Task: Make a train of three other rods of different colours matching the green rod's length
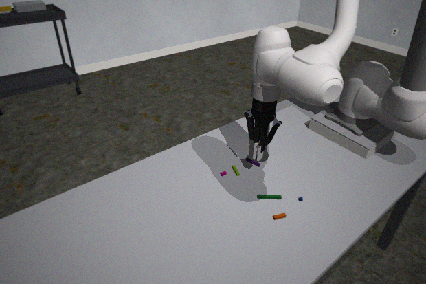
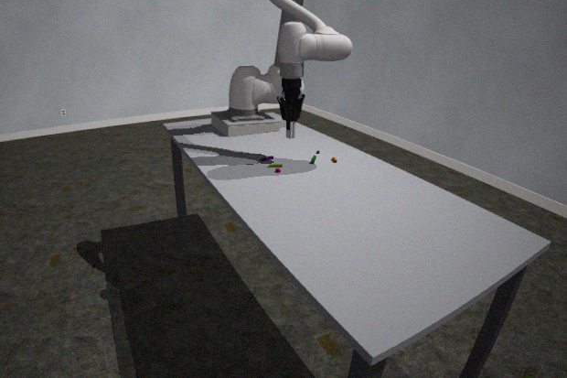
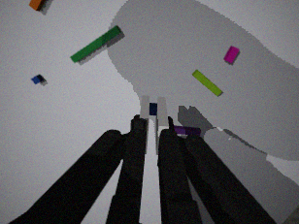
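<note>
The gripper (image 3: 152,110) pinches a small blue rod (image 3: 152,109) mid-frame, nearly closed; the green rod (image 3: 96,44) lies upper left.

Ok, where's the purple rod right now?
In the top view the purple rod lies flat on the table, in the arm's shadow next to the lime rod, with the jaws hanging close by it.

The top view is looking down from beside the long white table (image 1: 137,225); the exterior is facing it lengthwise from afar; the wrist is peering closely downward. All are sharing the scattered small coloured rods (image 3: 96,44).
</note>
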{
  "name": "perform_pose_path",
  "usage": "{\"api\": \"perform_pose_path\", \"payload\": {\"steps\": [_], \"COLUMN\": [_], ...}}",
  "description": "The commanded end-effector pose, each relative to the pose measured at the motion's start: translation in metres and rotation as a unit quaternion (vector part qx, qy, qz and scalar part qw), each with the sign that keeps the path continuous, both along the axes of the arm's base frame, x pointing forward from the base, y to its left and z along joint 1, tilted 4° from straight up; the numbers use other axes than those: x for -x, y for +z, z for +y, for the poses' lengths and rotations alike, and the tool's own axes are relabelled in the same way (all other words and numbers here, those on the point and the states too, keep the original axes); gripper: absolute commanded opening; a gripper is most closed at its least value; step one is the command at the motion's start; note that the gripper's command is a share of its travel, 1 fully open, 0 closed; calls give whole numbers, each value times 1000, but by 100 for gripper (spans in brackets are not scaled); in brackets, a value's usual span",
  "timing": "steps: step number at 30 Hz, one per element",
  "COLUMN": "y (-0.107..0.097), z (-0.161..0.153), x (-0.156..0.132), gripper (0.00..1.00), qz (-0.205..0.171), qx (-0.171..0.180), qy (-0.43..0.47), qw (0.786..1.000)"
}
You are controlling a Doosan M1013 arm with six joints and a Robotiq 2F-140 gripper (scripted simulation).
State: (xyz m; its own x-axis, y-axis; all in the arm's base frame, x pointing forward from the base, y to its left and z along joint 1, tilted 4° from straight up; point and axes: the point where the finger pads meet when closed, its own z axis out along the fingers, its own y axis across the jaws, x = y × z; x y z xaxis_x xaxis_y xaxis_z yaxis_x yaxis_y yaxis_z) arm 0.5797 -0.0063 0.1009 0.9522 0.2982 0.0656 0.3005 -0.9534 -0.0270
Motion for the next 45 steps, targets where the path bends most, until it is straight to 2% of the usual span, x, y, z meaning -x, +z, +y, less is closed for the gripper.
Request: {"api": "perform_pose_path", "payload": {"steps": [1,18,25,27,38,45], "y": [0,-5,-28,-28,-74,-85], "z": [-12,-12,-11,-11,-9,-8], "x": [-2,-3,-4,-4,-7,-7], "gripper": [3,3,3,3,3,3], "qz": [3,3,3,3,3,3], "qx": [1,1,1,1,1,1], "qy": [-52,-52,-52,-52,-52,-52], "qw": [999,999,999,999,999,999]}}
